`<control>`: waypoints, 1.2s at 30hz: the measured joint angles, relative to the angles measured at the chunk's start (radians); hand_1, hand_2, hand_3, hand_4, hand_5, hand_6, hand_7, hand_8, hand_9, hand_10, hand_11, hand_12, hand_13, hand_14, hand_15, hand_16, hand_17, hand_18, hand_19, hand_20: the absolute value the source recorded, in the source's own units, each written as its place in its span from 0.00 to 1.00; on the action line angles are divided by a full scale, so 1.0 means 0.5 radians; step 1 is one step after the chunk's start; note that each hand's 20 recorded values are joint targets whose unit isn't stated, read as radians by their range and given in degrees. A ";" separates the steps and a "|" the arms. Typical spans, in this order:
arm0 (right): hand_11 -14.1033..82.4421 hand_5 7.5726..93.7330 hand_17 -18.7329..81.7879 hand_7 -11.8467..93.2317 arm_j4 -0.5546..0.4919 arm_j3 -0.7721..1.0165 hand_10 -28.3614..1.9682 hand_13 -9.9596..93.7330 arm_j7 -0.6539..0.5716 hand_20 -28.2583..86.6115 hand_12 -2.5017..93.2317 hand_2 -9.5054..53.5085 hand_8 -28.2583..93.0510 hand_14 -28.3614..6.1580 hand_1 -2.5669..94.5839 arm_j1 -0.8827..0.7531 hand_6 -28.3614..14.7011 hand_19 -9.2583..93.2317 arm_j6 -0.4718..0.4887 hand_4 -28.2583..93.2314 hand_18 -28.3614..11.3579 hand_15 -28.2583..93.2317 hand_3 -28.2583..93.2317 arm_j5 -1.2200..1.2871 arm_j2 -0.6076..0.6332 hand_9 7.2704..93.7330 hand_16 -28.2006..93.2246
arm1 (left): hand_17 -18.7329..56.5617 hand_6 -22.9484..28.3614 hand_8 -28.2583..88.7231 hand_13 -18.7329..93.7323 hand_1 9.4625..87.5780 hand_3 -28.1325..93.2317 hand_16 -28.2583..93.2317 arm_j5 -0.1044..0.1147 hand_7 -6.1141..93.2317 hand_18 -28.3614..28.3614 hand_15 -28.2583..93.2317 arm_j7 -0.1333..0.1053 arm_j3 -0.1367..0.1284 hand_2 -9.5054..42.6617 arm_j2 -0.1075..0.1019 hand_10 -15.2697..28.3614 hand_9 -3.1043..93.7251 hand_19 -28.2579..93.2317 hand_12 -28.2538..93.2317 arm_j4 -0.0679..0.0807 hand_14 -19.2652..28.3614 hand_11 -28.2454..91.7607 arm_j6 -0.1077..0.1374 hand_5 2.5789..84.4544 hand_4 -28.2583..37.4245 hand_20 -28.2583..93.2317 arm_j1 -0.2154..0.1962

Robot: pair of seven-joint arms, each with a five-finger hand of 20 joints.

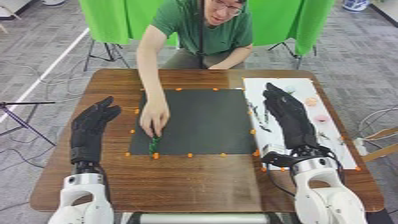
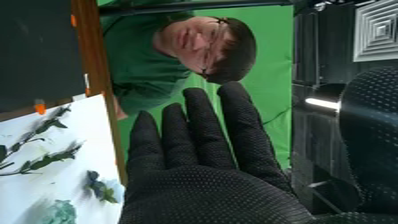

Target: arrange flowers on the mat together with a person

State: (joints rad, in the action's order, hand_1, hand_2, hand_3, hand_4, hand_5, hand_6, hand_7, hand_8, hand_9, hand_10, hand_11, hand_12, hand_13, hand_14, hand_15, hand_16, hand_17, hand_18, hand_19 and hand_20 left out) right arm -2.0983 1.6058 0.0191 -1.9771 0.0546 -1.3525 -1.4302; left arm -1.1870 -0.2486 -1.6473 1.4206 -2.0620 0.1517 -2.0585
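A person's hand (image 1: pixel 155 119) reaches down onto the left part of the dark mat (image 1: pixel 200 120), its fingers at a green stem (image 1: pixel 154 145) near the mat's lower left corner. My left hand (image 1: pixel 91 122) is at the table's left side, beside the mat, fingers relaxed and holding nothing. Over the white sheet (image 1: pixel 344 150) to the right of the mat is my right hand (image 1: pixel 289 112), open and empty. In the right wrist view the right hand (image 2: pixel 209 192) has straight fingers, with leafy stems (image 2: pixel 44 161) and a pale teal flower (image 2: pixel 59 212) lying on the white sheet.
Pale flowers, one pink (image 1: pixel 322 118) and one peach (image 1: pixel 311 102), lie on the sheet right of my right hand. Orange markers (image 1: pixel 190 155) line the mat's edges. The person sits at the wooden table's (image 1: pixel 200 187) far side, one arm stretched across the mat.
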 measured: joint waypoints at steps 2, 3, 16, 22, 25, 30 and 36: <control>0.18 0.36 0.32 0.21 -0.004 0.000 0.45 0.31 -0.006 0.41 0.11 0.13 0.15 0.61 0.21 -0.003 0.55 0.08 -0.009 0.08 0.59 0.29 0.83 -0.001 0.000 0.34 0.24 | 0.44 0.53 0.19 0.56 0.30 0.73 0.21 0.003 0.21 0.65 0.36 -0.005 0.000 0.28 0.000 0.68 0.57 0.27 0.35 0.004 0.75 0.42 -0.017 0.59 0.06 0.40 0.005; 0.18 0.36 0.32 0.21 -0.005 0.000 0.45 0.31 -0.012 0.41 0.11 0.13 0.15 0.61 0.21 -0.004 0.55 0.08 -0.017 0.08 0.59 0.29 0.83 -0.001 0.000 0.35 0.24 | 0.44 0.53 0.19 0.56 0.30 0.73 0.21 0.008 0.21 0.65 0.36 -0.012 0.000 0.27 0.000 0.69 0.57 0.27 0.35 0.005 0.75 0.42 -0.022 0.59 0.07 0.40 0.006; 0.18 0.37 0.32 0.22 -0.007 -0.033 0.46 0.32 -0.024 0.41 0.12 0.14 0.15 0.61 0.22 -0.004 0.56 0.09 -0.169 0.08 0.58 0.30 0.83 0.009 0.025 0.36 0.24 | 0.41 0.52 0.19 0.55 0.31 0.73 0.22 0.049 0.21 0.69 0.37 -0.060 0.000 0.19 0.000 0.67 0.57 0.31 0.35 0.017 0.76 0.42 -0.018 0.58 0.12 0.41 0.007; 0.19 0.37 0.32 0.23 -0.005 -0.030 0.47 0.33 -0.019 0.42 0.13 0.05 0.15 0.62 0.28 0.001 0.57 0.09 -0.168 0.08 0.59 0.30 0.84 -0.003 0.032 0.37 0.24 | 0.41 0.52 0.19 0.55 0.33 0.72 0.22 0.038 0.21 0.68 0.37 -0.052 0.000 0.19 0.001 0.66 0.57 0.30 0.35 0.017 0.76 0.42 -0.014 0.59 0.11 0.41 0.007; 0.19 0.37 0.33 0.24 -0.004 -0.030 0.48 0.33 -0.021 0.42 0.13 0.02 0.14 0.62 0.29 0.007 0.57 0.09 -0.149 0.06 0.59 0.30 0.83 -0.035 0.035 0.38 0.24 | 0.41 0.52 0.19 0.55 0.33 0.72 0.22 0.022 0.22 0.68 0.37 -0.033 -0.001 0.19 0.001 0.66 0.57 0.30 0.35 0.014 0.76 0.42 0.007 0.59 0.12 0.41 0.006; 0.20 0.39 0.36 0.26 0.006 -0.026 0.47 0.37 0.015 0.47 0.16 0.00 0.14 0.53 0.36 0.009 0.57 0.10 -0.068 0.00 0.51 0.32 0.63 -0.081 0.035 0.41 0.28 | 0.40 0.52 0.19 0.55 0.33 0.72 0.22 0.018 0.22 0.68 0.38 -0.017 -0.006 0.19 0.001 0.66 0.57 0.30 0.35 0.002 0.76 0.43 0.041 0.59 0.13 0.40 -0.008; 0.39 0.56 0.42 0.33 0.022 -0.080 0.50 0.61 0.224 0.55 0.24 0.00 0.12 0.52 0.42 0.021 0.66 0.33 -0.255 0.00 0.42 0.41 0.76 -0.158 0.097 0.60 0.42 | 0.40 0.51 0.19 0.55 0.34 0.71 0.22 0.017 0.22 0.68 0.38 -0.012 -0.006 0.19 0.004 0.66 0.57 0.30 0.35 0.002 0.76 0.43 0.044 0.59 0.13 0.40 -0.012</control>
State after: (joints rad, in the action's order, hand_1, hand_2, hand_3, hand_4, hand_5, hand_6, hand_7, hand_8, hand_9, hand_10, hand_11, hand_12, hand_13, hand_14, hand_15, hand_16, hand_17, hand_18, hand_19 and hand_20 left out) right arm -2.0872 1.5656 0.1310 -1.9664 -0.0728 -1.4316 -1.3819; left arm -1.1783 -0.2545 -1.6501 1.4226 -2.0608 0.1735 -2.0647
